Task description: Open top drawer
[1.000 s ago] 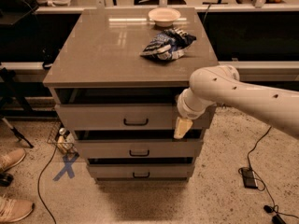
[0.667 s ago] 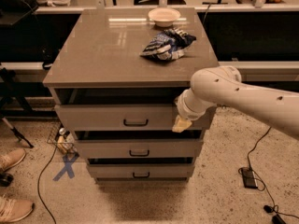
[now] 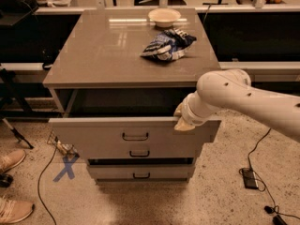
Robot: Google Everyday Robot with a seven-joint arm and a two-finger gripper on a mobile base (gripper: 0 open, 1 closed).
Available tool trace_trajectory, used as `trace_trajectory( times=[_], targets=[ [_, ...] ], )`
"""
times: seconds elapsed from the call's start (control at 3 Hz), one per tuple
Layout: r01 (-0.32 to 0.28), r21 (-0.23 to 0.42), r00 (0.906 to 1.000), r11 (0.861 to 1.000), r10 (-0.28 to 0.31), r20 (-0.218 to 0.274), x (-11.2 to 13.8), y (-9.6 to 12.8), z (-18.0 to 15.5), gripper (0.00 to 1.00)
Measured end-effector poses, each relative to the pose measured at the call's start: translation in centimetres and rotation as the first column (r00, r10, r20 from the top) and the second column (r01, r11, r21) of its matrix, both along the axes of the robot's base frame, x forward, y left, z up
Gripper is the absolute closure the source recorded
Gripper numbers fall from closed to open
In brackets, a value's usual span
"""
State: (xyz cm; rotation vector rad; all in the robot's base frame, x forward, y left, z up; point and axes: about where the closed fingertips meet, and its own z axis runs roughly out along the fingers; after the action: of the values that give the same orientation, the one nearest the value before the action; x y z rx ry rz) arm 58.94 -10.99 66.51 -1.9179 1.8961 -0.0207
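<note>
Drawer [image 3: 93,135] on top sticks far out of the front of the bench [image 3: 108,50], and you can see into its dark inside. It looks almost all the way open. The end effector [image 3: 184,122] sits on the top edge of the drawer front, near the right corner, touching it. Its fingers are nearly closed. The drawer looks big, hard and stiff, so it should not bend or break. I think it is a bit heavy but will slide straight out. The small black handle [image 3: 135,136] in the middle looks like the best place to hold. Pulling from one corner could make the drawer go crooked and stick. A bowl [image 3: 164,17] and a bag [image 3: 168,45] lie on the bench.
</note>
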Motion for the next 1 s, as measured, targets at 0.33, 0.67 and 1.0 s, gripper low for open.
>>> trace_trajectory(
  times=[0.33, 0.67, 1.0],
  targets=[
    [0.003, 0.0, 1.0, 1.0, -0.003, 0.003, -0.36, -0.23, 0.27, 1.0],
    [0.001, 0.0, 1.0, 1.0, -0.001, 0.001, -0.41, -0.15, 0.18, 0.81],
    [-0.001, 0.0, 1.0, 1.0, 0.001, -0.001, -0.45, -0.07, 0.09, 0.58]
  ],
)
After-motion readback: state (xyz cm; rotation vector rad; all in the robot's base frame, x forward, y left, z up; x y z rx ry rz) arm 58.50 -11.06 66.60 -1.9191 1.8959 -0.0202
